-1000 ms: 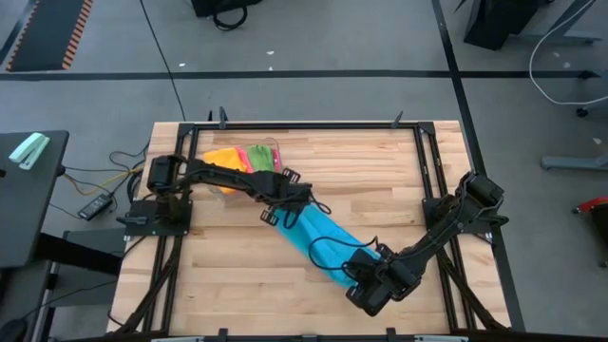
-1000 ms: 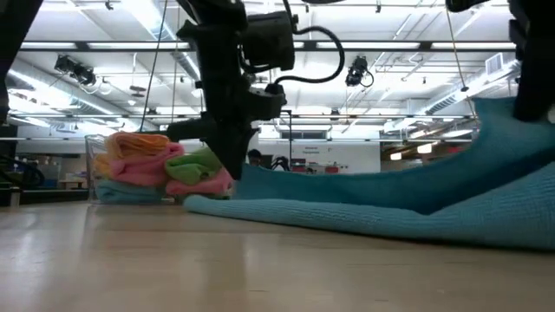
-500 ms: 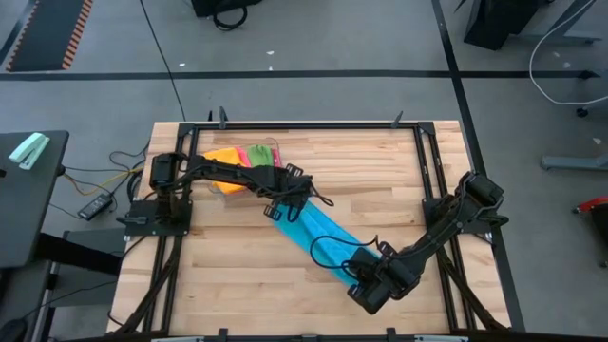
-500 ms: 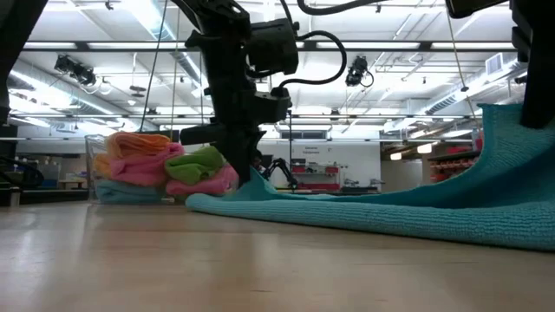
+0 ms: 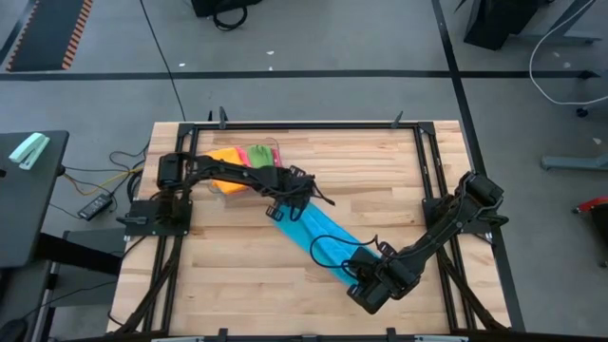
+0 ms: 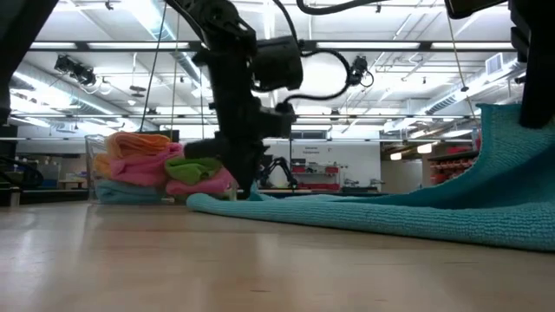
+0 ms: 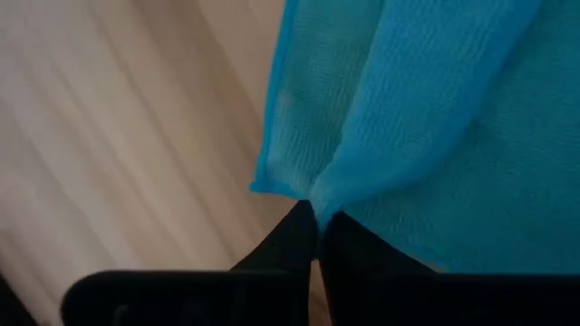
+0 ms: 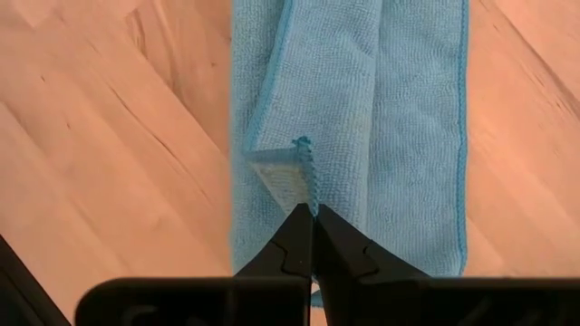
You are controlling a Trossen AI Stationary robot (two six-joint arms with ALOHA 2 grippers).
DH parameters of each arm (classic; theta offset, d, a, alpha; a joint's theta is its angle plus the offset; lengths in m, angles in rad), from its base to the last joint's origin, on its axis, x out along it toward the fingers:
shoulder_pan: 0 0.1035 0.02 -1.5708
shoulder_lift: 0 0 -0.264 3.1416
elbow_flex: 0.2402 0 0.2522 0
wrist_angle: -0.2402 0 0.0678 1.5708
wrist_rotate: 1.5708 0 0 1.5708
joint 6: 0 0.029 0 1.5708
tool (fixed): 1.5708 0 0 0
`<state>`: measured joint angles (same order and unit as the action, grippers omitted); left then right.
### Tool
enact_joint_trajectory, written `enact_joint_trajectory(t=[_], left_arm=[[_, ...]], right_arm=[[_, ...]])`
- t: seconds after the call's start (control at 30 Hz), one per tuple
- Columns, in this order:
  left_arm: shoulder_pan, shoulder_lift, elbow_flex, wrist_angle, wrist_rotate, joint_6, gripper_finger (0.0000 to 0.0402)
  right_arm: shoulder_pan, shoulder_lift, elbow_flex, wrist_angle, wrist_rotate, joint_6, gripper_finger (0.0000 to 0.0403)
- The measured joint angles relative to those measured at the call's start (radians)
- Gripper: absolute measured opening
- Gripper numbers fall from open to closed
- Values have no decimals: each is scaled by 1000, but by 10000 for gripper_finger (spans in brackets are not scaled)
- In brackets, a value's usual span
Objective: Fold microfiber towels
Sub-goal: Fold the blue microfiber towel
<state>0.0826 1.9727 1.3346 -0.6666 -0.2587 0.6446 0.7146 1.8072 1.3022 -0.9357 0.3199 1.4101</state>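
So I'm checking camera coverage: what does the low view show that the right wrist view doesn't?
Only the low view shows the pile of orange, pink and green towels in the clear bin, with the left claw down at the blue towel's far end. Only the right wrist view shows the right claw shut on a corner of that towel, and its folded layers. Both show the blue towel on the wooden table.

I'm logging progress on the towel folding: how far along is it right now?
Early. Nothing looks finished yet. In hand: the blue towel lies stretched across the table, folded lengthwise, the left gripper pinching one end and the right gripper pinching the other. Left: completing this fold, then the orange, pink and green towels heaped in the clear bin.
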Motion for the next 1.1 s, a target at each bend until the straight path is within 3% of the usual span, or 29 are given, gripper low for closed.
enact_joint_trajectory(t=[0.53,0.9,1.1], left_arm=[[39,36,0,74,-52,-34,26],[36,36,0,100,-52,-39,146],[35,36,0,103,-52,-33,168]], right_arm=[[1,-12,0,1,1,1,12],[1,-18,0,-1,-6,45,12],[1,-18,0,-58,-61,111,12]])
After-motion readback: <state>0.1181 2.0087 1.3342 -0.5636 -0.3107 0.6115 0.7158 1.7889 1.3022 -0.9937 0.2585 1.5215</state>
